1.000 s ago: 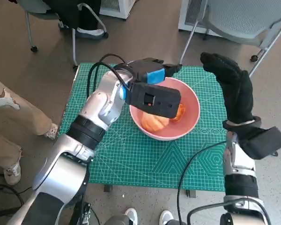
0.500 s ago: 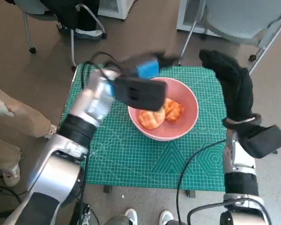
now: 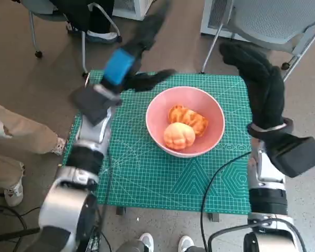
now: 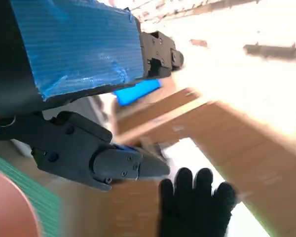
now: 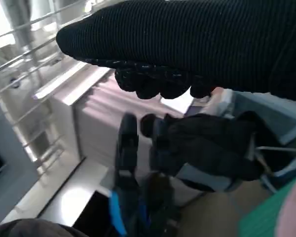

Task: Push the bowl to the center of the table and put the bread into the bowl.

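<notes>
Bread (image 3: 184,127) sits inside the bowl (image 3: 212,132) near table (image 3: 147,178) centre. Left hand (image 3: 127,59) is raised, fingers apart, empty; right hand (image 3: 257,79) likewise. Risk: a sweeping left arm clipping the bowl rim.

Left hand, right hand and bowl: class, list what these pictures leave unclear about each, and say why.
- Left hand: motion blur in the head view smears its fingers, so how they lie is uncertain.
- Right hand: the head view shows only the glove's back, hiding the palm.
- Bowl: each wrist view shows only a pink sliver at the edge, bread cut off.
</notes>
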Controlling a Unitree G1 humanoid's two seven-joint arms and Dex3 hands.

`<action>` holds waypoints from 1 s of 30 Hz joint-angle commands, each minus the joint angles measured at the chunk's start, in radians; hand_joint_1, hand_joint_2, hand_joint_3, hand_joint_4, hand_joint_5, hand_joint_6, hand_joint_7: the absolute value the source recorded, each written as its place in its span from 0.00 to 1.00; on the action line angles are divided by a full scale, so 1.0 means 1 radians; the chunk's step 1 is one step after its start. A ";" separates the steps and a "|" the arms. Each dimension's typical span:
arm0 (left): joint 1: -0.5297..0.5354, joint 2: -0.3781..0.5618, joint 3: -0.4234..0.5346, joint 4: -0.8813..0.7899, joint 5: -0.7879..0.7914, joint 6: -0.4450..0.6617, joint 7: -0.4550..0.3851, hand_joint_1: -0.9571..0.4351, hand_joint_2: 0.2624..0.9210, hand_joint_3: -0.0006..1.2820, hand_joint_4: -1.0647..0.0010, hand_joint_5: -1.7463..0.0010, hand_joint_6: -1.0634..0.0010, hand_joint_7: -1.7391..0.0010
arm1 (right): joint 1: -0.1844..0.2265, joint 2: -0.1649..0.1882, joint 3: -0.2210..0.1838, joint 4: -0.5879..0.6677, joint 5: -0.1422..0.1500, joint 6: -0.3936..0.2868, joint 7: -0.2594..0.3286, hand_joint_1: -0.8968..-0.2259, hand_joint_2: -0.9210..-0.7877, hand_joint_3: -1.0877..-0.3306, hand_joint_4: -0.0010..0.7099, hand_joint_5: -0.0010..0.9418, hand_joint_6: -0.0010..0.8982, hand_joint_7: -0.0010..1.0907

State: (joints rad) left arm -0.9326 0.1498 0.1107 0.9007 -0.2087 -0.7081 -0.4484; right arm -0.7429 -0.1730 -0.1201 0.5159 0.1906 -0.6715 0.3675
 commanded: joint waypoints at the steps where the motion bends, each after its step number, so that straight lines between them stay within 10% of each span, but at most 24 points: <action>1: 0.062 -0.008 0.026 -0.086 -0.074 -0.006 -0.079 0.14 1.00 0.37 0.97 1.00 0.88 0.99 | -0.009 0.012 0.011 -0.020 -0.003 0.015 -0.006 0.29 0.00 0.33 0.24 0.01 0.02 0.44; 30: 0.136 -0.031 0.040 -0.181 -0.068 -0.023 -0.052 0.13 1.00 0.41 1.00 1.00 0.93 1.00 | -0.061 0.008 0.042 0.016 -0.033 -0.052 0.014 0.26 0.00 0.35 0.28 0.01 0.05 0.41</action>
State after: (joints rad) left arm -0.7960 0.1238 0.1469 0.7104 -0.2816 -0.7192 -0.5052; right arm -0.8069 -0.1558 -0.0794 0.5176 0.1691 -0.7261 0.3818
